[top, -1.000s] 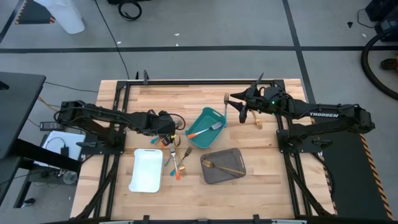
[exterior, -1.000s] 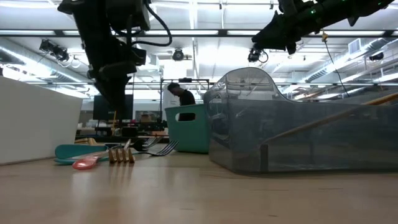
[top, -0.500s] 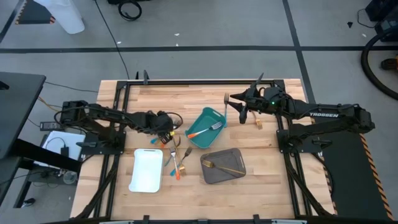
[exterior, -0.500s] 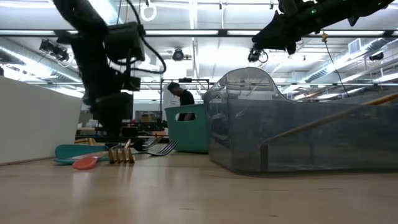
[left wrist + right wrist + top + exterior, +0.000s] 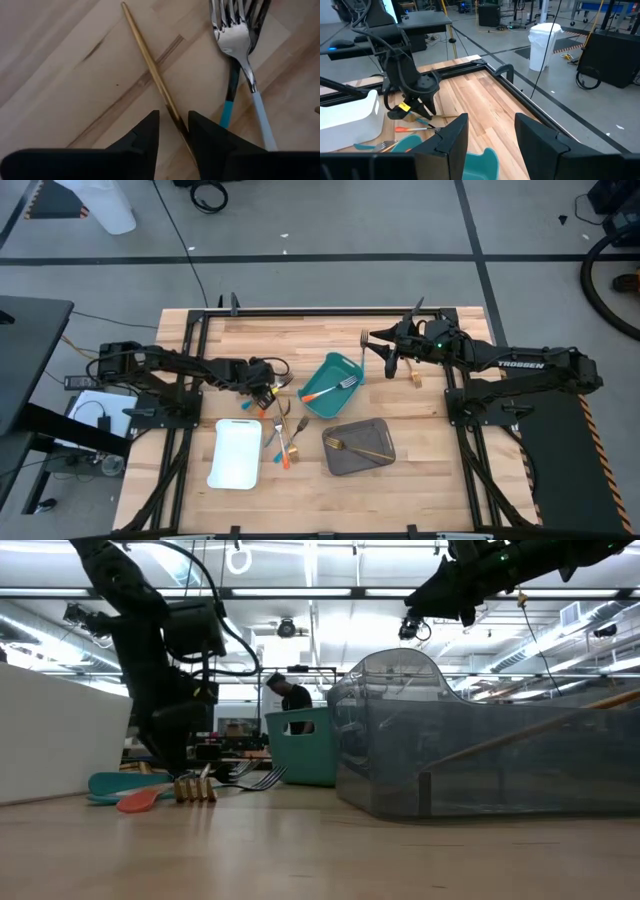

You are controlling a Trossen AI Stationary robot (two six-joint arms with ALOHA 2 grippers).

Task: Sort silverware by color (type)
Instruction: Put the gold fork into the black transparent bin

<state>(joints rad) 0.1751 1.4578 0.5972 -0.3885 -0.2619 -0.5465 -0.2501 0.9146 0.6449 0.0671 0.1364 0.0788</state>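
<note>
My left gripper point(image 5: 272, 387) is down at the table, pointing steeply down, among loose silverware point(image 5: 280, 430) lying between the white tray point(image 5: 236, 453) and the teal tray point(image 5: 330, 385). Its fingers point(image 5: 173, 117) are open a little. They stand on either side of a gold utensil's slim handle point(image 5: 150, 65), which lies flat on the wood. Two silver forks with teal-blue handles point(image 5: 240, 75) lie beside it. My right gripper point(image 5: 385, 352) hangs open and raised at the far right, with nothing between its fingers point(image 5: 490, 130). My left gripper comes at the gold utensil from above, its fingers across the handle partway along it point(image 5: 172, 112). The handle runs close along one finger point(image 5: 200, 132). Whether either finger touches it, I cannot tell. The utensil lies flat on the table.
The teal tray holds an orange-handled fork point(image 5: 325, 391). A gold utensil point(image 5: 358, 447) lies in the grey tray point(image 5: 385, 430). One fork point(image 5: 364, 340) lies alone near the far edge. In the low view, a gold fork's tines point(image 5: 195, 788) and an orange spoon point(image 5: 140, 800) lie by the left gripper.
My left gripper has come down from above the silverware to the table top, shifting slightly to the left. Its fingers now straddle the gold handle. The silverware and my right arm have stayed still.
</note>
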